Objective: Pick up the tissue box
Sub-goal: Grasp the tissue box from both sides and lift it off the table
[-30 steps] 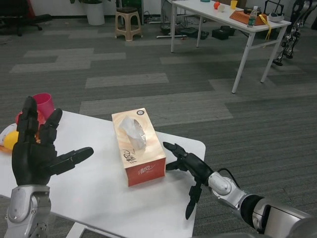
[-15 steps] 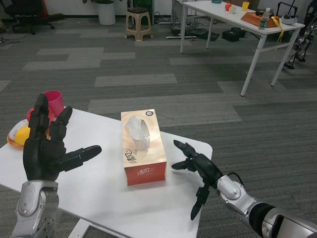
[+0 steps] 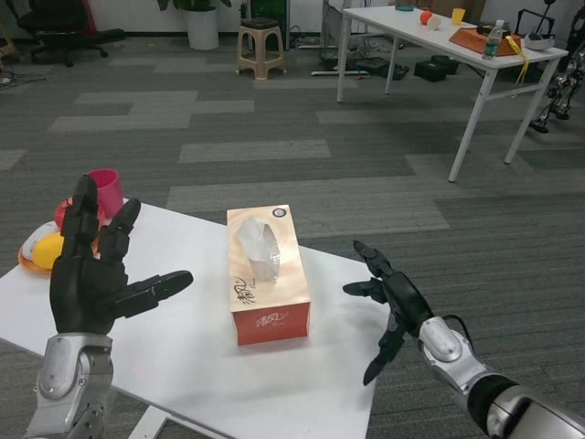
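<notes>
grey carpeted floor (image 3: 274, 137) fills most of the room, with a second long white table (image 3: 439, 37) far back at upper right carrying small items too small to tell. near surface (image 3: 192, 357) is white, with its right corner toward the right hand. tissue box (image 3: 267, 273) lies flat near the middle-right of that surface, orange and peach, long axis running away from the camera, white tissue poking from the top slot, red end face toward the camera. left hand (image 3: 90, 279) raised over the left part of the surface, palm facing inward, fingers (image 3: 84, 212) spread wide and upright, thumb pointing toward the box, holding nothing, well apart from the box. right hand (image 3: 395, 306) off the right edge of the surface, beside the box but not touching it, fingers splayed apart, empty. pink cup (image 3: 105, 190) at the far left of the surface, partly hidden behind the left hand. yellow object (image 3: 47, 250) on an orange plate (image 3: 27, 263) at the left edge. tan stool (image 3: 259, 46) far back on the floor.
</notes>
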